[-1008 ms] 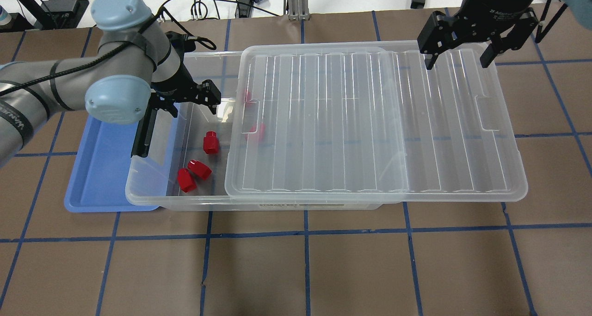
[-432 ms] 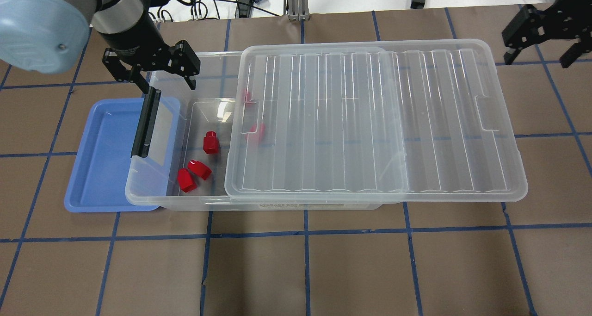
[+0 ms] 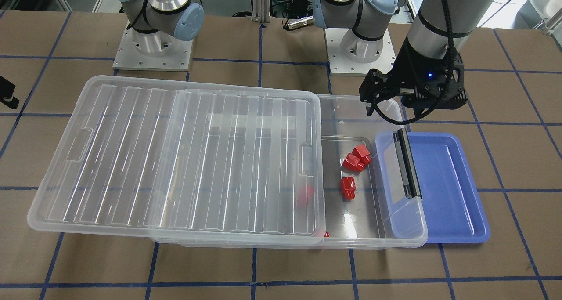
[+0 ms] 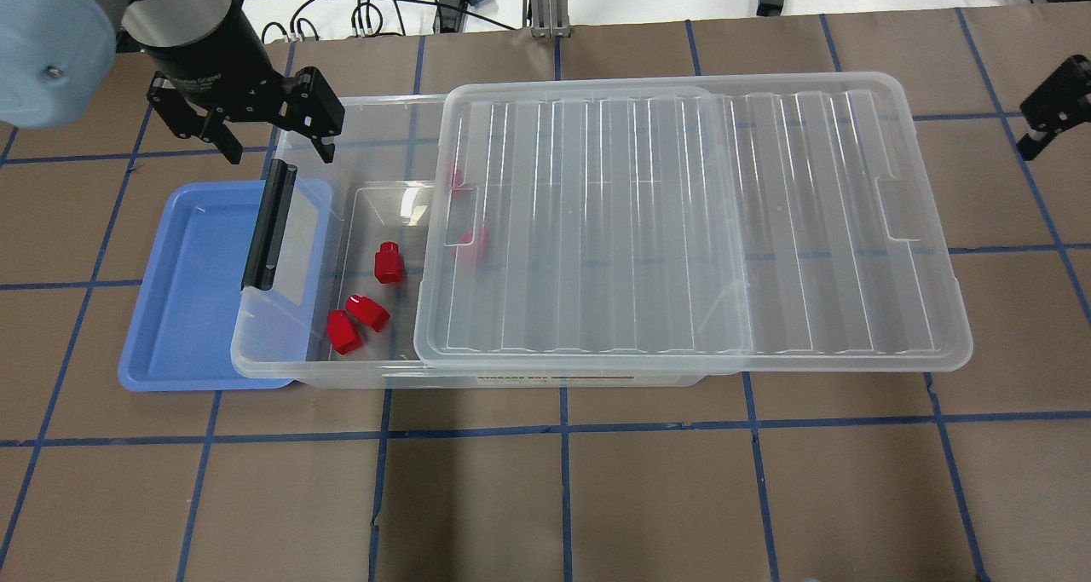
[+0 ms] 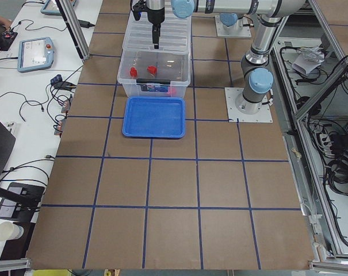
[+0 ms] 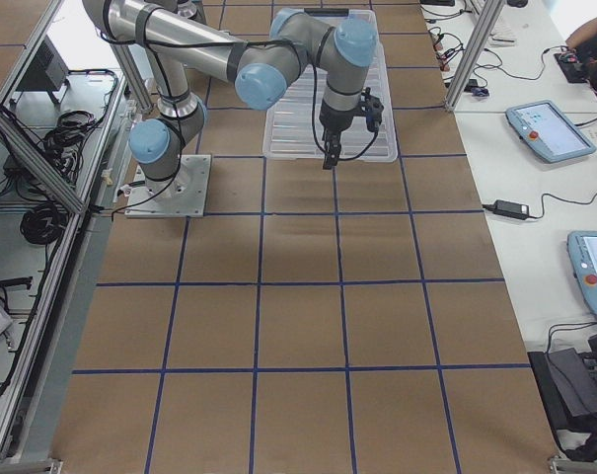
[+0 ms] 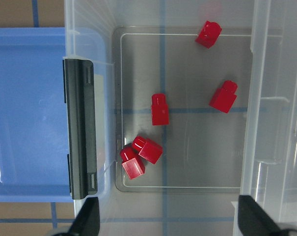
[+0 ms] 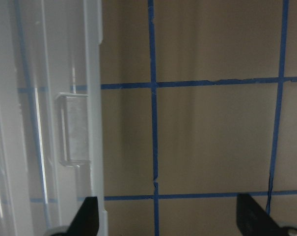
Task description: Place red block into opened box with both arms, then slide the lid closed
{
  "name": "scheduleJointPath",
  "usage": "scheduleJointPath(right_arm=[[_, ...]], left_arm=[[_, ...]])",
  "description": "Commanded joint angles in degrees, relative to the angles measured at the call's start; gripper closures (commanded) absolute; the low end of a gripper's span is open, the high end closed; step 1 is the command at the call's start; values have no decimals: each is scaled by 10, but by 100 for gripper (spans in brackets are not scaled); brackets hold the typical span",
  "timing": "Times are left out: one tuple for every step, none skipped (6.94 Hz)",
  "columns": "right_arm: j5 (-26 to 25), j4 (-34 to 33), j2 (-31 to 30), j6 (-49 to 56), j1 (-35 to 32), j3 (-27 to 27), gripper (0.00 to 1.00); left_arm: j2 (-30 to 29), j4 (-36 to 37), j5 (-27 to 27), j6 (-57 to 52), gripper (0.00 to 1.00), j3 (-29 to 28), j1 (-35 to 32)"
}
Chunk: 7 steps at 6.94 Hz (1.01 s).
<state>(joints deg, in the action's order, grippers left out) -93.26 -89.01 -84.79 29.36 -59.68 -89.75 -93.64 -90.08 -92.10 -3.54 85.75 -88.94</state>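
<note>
Several red blocks lie in the uncovered left end of the clear box (image 4: 375, 105): one alone (image 4: 389, 262) and two touching (image 4: 356, 319). Two more show blurred under the lid (image 4: 682, 224), which is slid toward the robot's right and overhangs that end. The black latch bar (image 4: 268, 224) stands on the left end. My left gripper (image 4: 279, 149) hangs open above the box's back left corner, and its wrist view looks down on the blocks (image 7: 160, 109). At the view's right edge, my right gripper's finger (image 4: 1050, 109) stays clear of the lid. Its wrist view shows the right gripper (image 8: 168, 221) open over bare table.
An empty blue tray (image 4: 187, 292) lies partly under the box's left end. Cables and an aluminium post (image 4: 545, 2) sit behind the table's back edge. The arm bases (image 3: 153, 49) stand in front of the box. Brown table with blue tape lines spreads in front.
My left gripper has lifted out of the box and moved back and left. My right gripper has swung from the lid's back right corner out to the right edge. Blocks and lid stayed put.
</note>
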Motion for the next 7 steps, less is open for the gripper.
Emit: scheduleJointPath(right_arm=[[-15, -96, -4, 11, 9, -97, 0], [-10, -114, -4, 8, 5, -124, 0], [-9, -131, 0, 5, 2, -129, 0], [-7, -134, 2, 3, 0, -130, 0], [-1, -134, 2, -10, -16, -130, 0], [-2, -141, 2, -33, -44, -130, 0], [-2, -149, 4, -39, -53, -131, 0]], left_arm=[[19, -8, 3, -8, 0, 9, 0], [28, -7, 6, -9, 0, 9, 0], [32, -7, 6, -10, 0, 6, 1], [31, -8, 2, -9, 0, 6, 10], [33, -9, -1, -9, 0, -1, 11], [24, -8, 0, -6, 0, 0, 9], [15, -5, 0, -4, 0, -1, 10]])
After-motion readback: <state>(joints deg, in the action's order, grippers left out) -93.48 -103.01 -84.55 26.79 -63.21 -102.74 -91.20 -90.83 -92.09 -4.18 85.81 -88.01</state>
